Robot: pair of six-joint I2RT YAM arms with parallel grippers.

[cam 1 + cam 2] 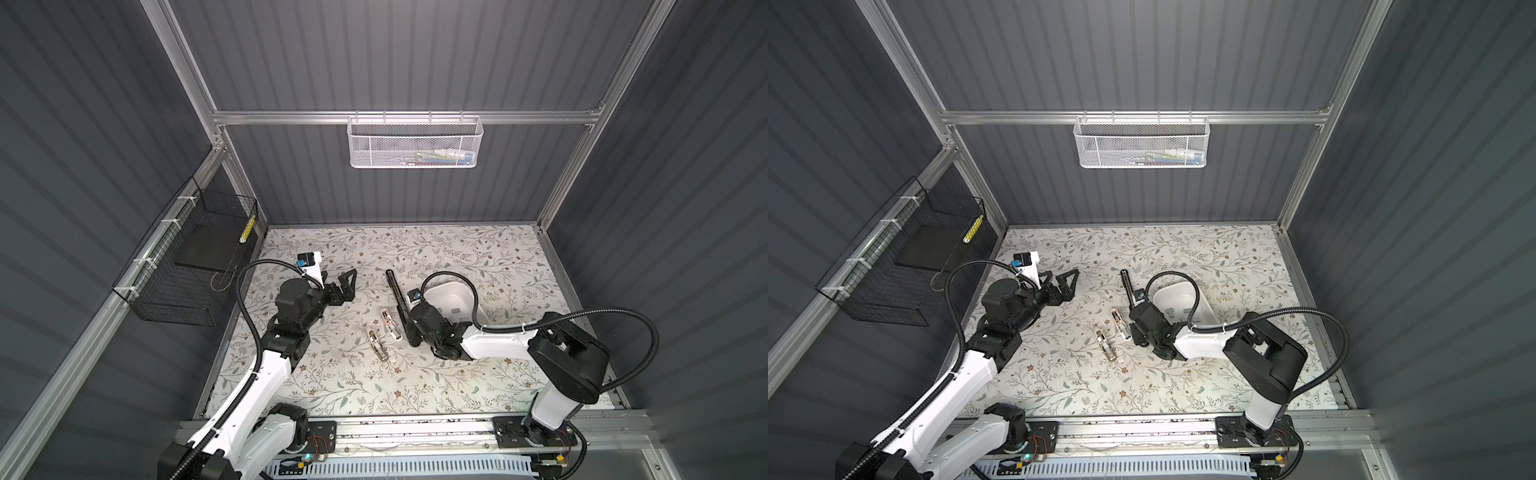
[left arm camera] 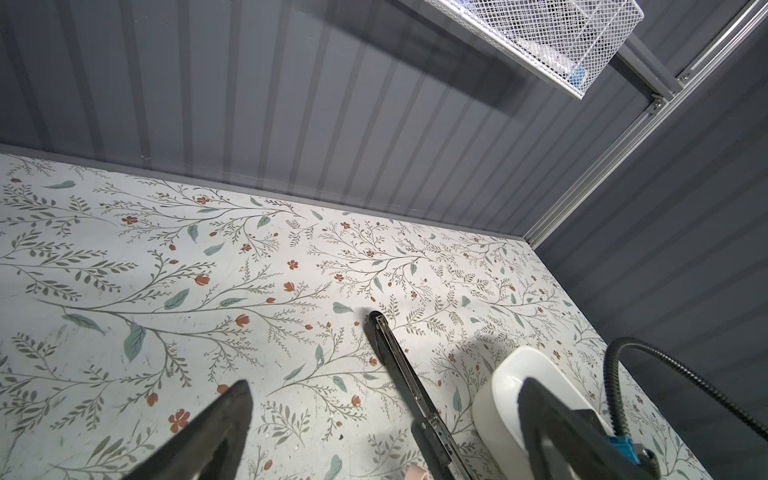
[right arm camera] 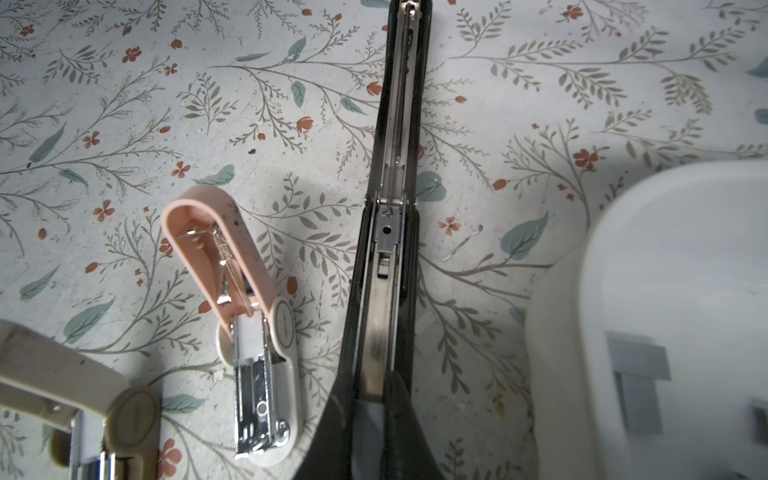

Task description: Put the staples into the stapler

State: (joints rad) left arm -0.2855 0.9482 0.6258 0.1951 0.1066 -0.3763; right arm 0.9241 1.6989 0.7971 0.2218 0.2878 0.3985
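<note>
A long black stapler point(image 1: 397, 296) point(image 1: 1128, 286) point(image 2: 395, 365) point(image 3: 395, 166) lies opened flat mid-table, its metal channel facing up. My right gripper point(image 1: 411, 337) point(image 1: 1138, 337) point(image 3: 374, 395) points down over the stapler's near end. It is shut on a pale grey strip of staples point(image 3: 368, 419) right above the channel. More staples point(image 1: 456, 309) point(image 1: 1170, 311) point(image 3: 640, 361) lie in a white tray point(image 1: 469, 309) point(image 3: 582, 291) beside it. My left gripper point(image 1: 351, 286) point(image 1: 1073, 284) point(image 2: 384, 386) hovers open and empty, left of the stapler's far end.
A pink stapler point(image 1: 390, 324) point(image 3: 232, 270) and a beige stapler point(image 1: 377, 345) point(image 3: 62, 374) lie open just left of the black one. A white mesh basket point(image 1: 415, 141) hangs on the back rail. On the left wall hangs a black wire basket point(image 1: 187, 270).
</note>
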